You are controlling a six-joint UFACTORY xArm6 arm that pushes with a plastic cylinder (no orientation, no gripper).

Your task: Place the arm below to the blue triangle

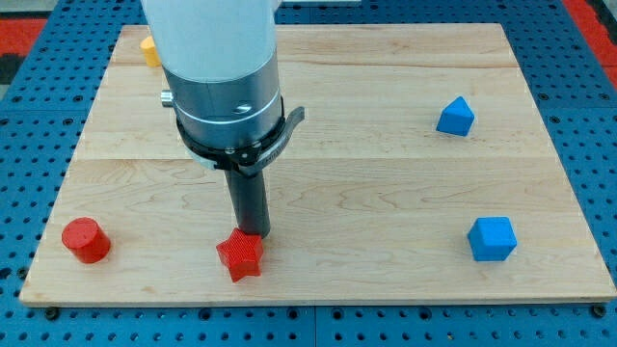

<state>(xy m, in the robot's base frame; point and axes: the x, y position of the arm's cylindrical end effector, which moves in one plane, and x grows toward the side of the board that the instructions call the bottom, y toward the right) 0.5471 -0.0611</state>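
The blue triangle (456,117) lies at the view's upper right of the wooden board (386,202). My tip (250,232) is far to the view's left and lower, at the bottom middle-left, touching the top edge of a red star block (240,254). The rod hangs from the arm's grey and white body (220,77), which hides part of the board's upper left.
A blue cube (493,238) sits at the view's lower right. A red cylinder (86,240) sits at the lower left. A yellow block (149,50) peeks out beside the arm at the upper left; its shape is hidden.
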